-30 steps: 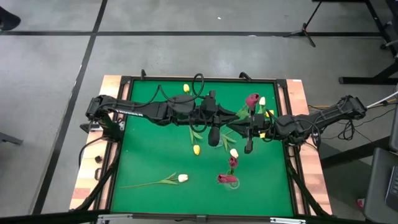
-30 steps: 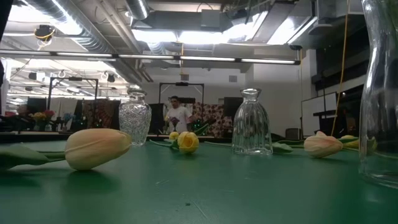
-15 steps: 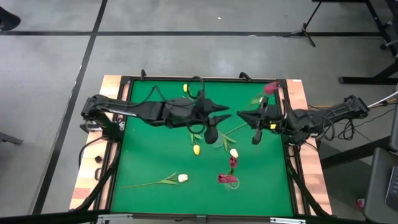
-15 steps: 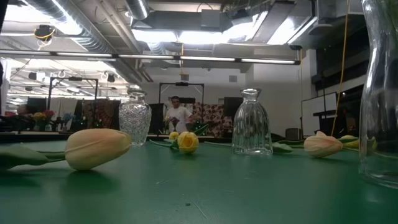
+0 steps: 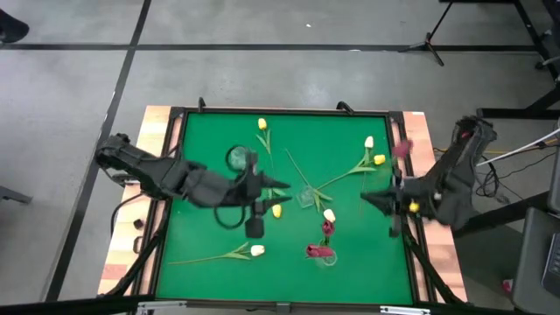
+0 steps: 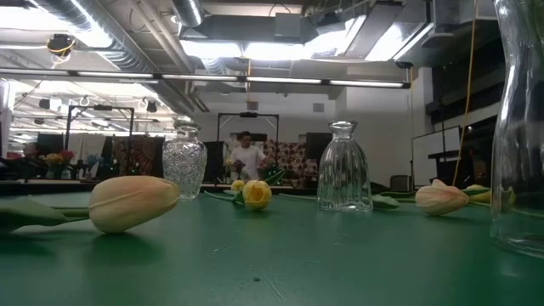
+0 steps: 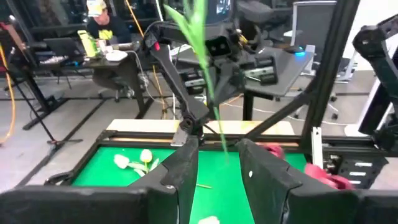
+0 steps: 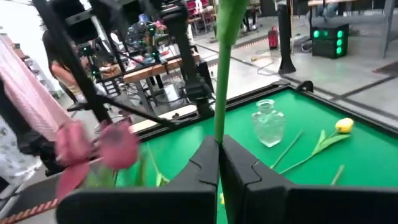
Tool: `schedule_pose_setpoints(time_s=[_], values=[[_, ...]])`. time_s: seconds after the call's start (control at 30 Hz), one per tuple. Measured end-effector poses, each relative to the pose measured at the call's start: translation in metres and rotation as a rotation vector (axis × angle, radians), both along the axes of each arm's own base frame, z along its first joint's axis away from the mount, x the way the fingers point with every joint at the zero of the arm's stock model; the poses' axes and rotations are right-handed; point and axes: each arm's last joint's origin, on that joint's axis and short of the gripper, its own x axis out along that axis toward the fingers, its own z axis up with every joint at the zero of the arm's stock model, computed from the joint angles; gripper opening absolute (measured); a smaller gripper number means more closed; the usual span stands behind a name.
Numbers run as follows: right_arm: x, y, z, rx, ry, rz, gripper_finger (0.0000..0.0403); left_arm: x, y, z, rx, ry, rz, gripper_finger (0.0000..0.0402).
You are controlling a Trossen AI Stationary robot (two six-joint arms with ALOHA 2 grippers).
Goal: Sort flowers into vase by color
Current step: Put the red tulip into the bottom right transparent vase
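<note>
My right gripper (image 5: 367,196) is over the table's right side, shut on a dark red flower. Its green stem (image 8: 222,74) rises from the fingers and its head (image 5: 402,149) shows blurred near the right edge. My left gripper (image 5: 283,185) hangs open over the table's middle, pointing at the right arm, with nothing between its fingers (image 7: 217,147). Yellow flowers (image 5: 276,210) and cream flowers (image 5: 257,250) lie flat on the green mat. Two dark red heads (image 5: 325,229) stand in a glass vase (image 5: 322,255) near the front. My right gripper pinches the flower's green stem (image 8: 217,127) between its two fingers. The fingers lie about level, pointing toward the table's left, across the stem. The stem stands up above the fingers, and the flower is lifted clear of the table.
A round cut-glass vase (image 5: 236,157) stands left of centre and a clear ribbed vase (image 5: 306,197) stands at the middle. More flowers (image 5: 374,153) lie at the far right and one (image 5: 262,125) at the far edge. A raised black frame (image 5: 175,114) rims the mat. A person (image 6: 246,160) shows in the room behind.
Both grippers met at the red flower over the table's middle. My left gripper has let go and drawn back toward the left and near edges. My right gripper, still shut on the stem, has swung toward the right and near edges, carrying the flower clear of the table.
</note>
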Motion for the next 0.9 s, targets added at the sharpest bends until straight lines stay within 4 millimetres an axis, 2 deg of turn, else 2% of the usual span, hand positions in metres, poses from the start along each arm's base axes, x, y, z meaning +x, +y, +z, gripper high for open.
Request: schedule_pose_setpoints(time_s=[0.23,0.33,0.43,0.6,0.9], values=[[-0.001,0.064,-0.027,0.004,-0.048,-0.043,0.0,-0.016,-0.038,-0.026,0.058,-0.021,0.115,0.0115],[0.003,0.081,-0.035,0.02,-0.06,-0.039,0.0,-0.025,-0.053,-0.04,0.037,-0.07,0.12,0.0115],[0.012,0.089,-0.042,0.022,-0.055,-0.024,0.0,-0.035,-0.058,-0.054,-0.013,-0.121,0.077,0.0115],[0.022,0.089,-0.042,0.035,-0.051,-0.001,0.0,-0.058,-0.047,-0.066,-0.135,-0.221,0.021,0.0115],[0.032,0.096,-0.051,0.05,-0.038,0.03,0.0,-0.096,-0.022,-0.085,-0.252,-0.284,0.06,0.0115]])
